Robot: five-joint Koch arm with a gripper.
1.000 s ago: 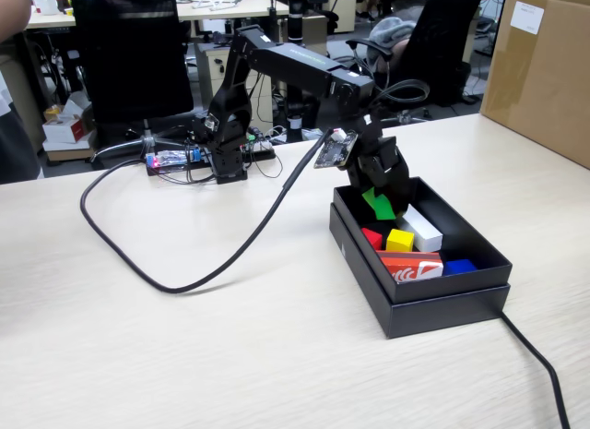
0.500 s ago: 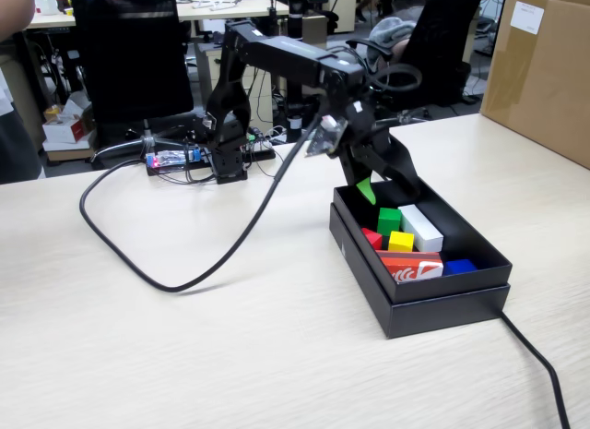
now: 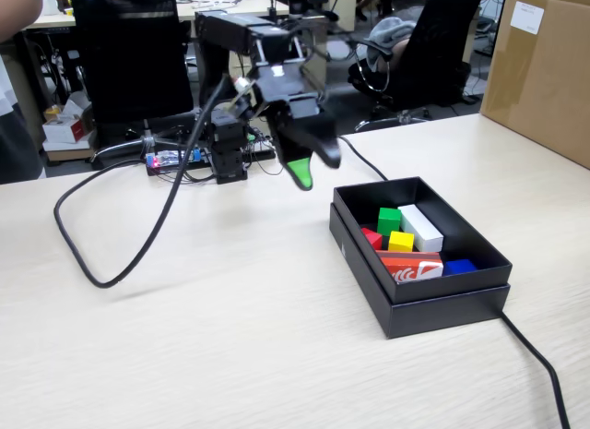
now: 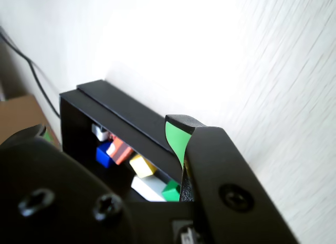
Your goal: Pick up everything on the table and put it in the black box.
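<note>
1. Fixed view gives us the black box (image 3: 417, 295), matt cardboard with thin upright walls and a nested double rim, lying on the table (image 3: 184, 346), whose top is pale beige wood grain.
2. Inside the box we see the green cube (image 3: 389, 220), the red cube (image 3: 372, 237) and the yellow cube (image 3: 400, 241) close together, all plain and square-edged; the green one touches a long white block (image 3: 421, 227).
3. An orange-red carton (image 3: 411, 266) with white marks and a small blue piece (image 3: 458, 266) lie toward the box's near wall.
4. Our gripper (image 3: 307, 163) hangs in the air to the left of the box in the fixed view, clear of its rim, with nothing between the jaws; one jaw has a green inner face, and we cannot tell how far apart the jaws stand.
5. Wrist view looks past the gripper (image 4: 181, 129) into the box (image 4: 123, 115) from beyond its wall; the table there is washed out by glare.
6. Wide bare table lies left of and in front of the box; a thick black cable (image 3: 138, 244) loops across the left part, and another runs from the box toward the near right edge.
7. Behind the table we see office chairs and desks, and a big brown carton (image 3: 544, 69) stands at the right.
</note>
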